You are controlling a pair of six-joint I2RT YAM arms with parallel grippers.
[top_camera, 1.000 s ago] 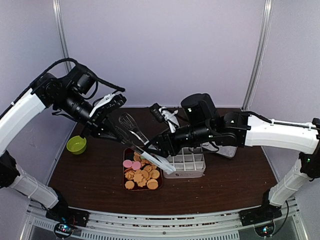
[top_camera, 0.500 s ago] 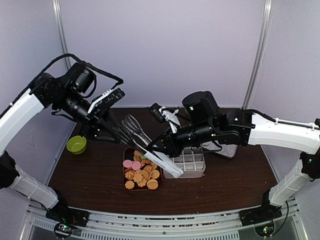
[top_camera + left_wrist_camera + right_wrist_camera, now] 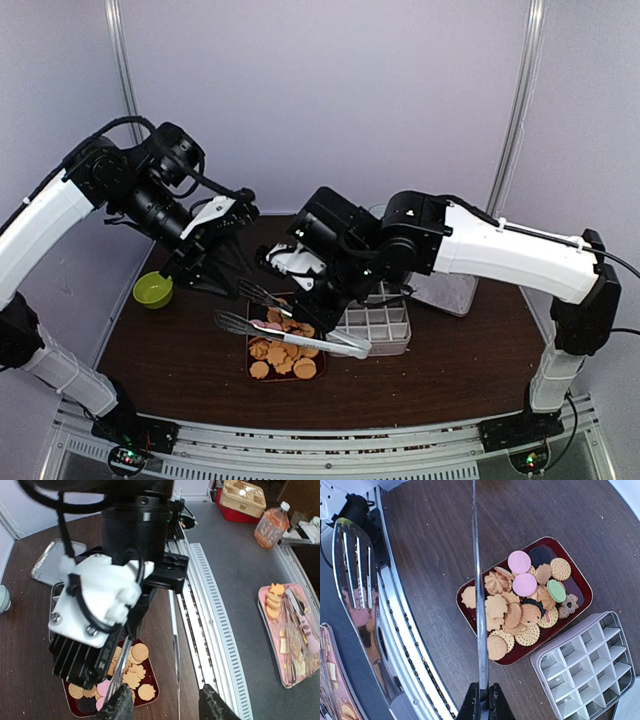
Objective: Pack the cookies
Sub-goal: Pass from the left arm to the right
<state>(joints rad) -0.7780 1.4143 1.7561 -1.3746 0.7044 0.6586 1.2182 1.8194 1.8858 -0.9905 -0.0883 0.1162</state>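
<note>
The cookies (image 3: 281, 352) lie heaped in a dark red tray (image 3: 250, 372) at the table's middle: mostly round and flower-shaped golden ones, two pink, one green, one dark. They also show in the right wrist view (image 3: 520, 607) and the left wrist view (image 3: 134, 674). My right gripper (image 3: 335, 322) is shut on the handle end of metal tongs (image 3: 270, 333), whose slotted heads reach left over the tray's left edge. In the right wrist view the gripper (image 3: 483, 700) pinches the tongs (image 3: 478, 580). My left gripper (image 3: 214, 276) is open and empty, left of the tray (image 3: 167, 707).
A clear grid box (image 3: 376, 326) with empty cells stands right of the tray (image 3: 585, 675). A green bowl (image 3: 152, 290) sits at the left. A shallow silvery tray (image 3: 447, 292) lies at the back right. The table's front rail (image 3: 200, 610) runs close by.
The right arm has swung round, turning the tongs so that their heads now point left and low over the tray. The left gripper has hardly moved.
</note>
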